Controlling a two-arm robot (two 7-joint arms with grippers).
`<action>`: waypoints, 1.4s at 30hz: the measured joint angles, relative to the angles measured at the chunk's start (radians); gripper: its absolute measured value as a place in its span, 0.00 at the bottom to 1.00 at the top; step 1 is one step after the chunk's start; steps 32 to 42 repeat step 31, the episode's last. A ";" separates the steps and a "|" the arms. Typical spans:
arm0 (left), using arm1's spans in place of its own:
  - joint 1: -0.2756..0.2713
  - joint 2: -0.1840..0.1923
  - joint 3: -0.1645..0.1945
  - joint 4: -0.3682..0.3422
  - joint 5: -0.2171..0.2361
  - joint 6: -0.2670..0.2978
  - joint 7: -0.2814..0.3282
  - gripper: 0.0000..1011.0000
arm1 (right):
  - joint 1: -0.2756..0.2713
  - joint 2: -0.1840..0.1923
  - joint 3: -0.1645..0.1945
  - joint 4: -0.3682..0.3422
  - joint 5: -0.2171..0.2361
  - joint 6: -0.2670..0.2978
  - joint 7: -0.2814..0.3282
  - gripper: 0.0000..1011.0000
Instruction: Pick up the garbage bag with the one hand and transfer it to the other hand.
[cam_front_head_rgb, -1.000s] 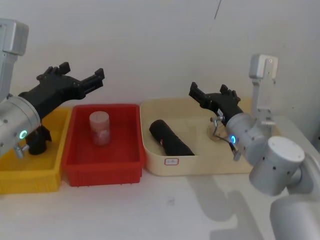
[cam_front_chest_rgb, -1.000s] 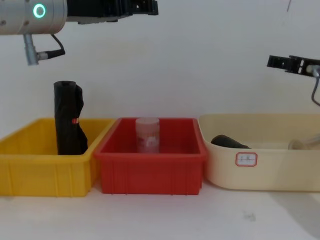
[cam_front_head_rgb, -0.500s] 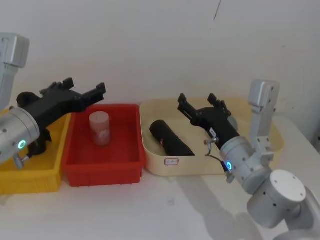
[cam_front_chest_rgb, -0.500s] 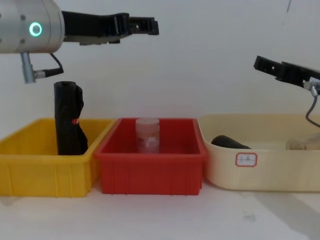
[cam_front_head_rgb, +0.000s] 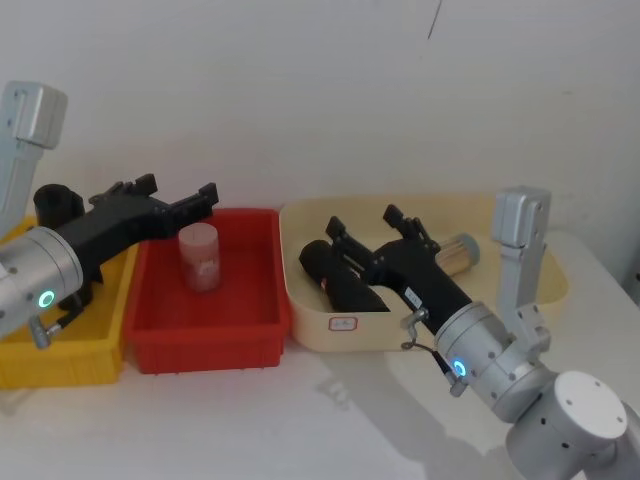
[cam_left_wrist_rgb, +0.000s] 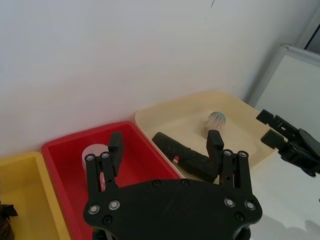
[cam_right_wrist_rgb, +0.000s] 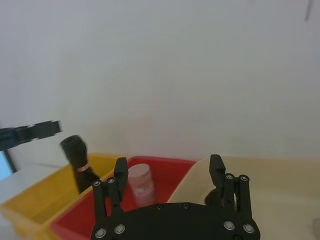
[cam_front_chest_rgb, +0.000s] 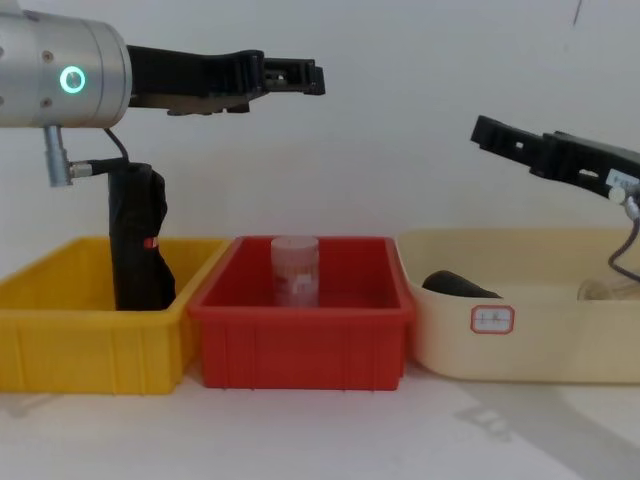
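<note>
White surface (cam_front_head_rgb: 330, 420), bare white wall (cam_front_head_rgb: 330, 100); garbage bag (cam_front_head_rgb: 340, 278) lies in the cream bin (cam_front_head_rgb: 420, 335), partly hidden by right tool (cam_front_head_rgb: 368, 228) at 3 o'clock; left tool (cam_front_head_rgb: 180, 190) at 9; both spread apart

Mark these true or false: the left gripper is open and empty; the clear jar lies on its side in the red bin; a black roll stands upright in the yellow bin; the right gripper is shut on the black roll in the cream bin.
1. The left gripper is open and empty. True.
2. The clear jar lies on its side in the red bin. False: it stands upright there.
3. A black roll stands upright in the yellow bin. True.
4. The right gripper is shut on the lying black roll in the cream bin. False: it is open, raised above that bin, holding nothing.
</note>
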 joint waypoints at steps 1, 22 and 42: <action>0.000 0.000 0.000 0.001 -0.001 0.001 -0.001 0.99 | -0.005 0.005 -0.004 -0.004 0.003 -0.002 0.011 0.99; -0.002 0.003 0.003 0.008 -0.010 0.008 -0.010 0.99 | -0.035 0.040 -0.031 -0.032 0.025 -0.010 0.076 0.99; -0.002 0.003 0.004 0.009 -0.011 0.009 -0.011 0.99 | -0.038 0.044 -0.034 -0.035 0.027 -0.010 0.084 0.99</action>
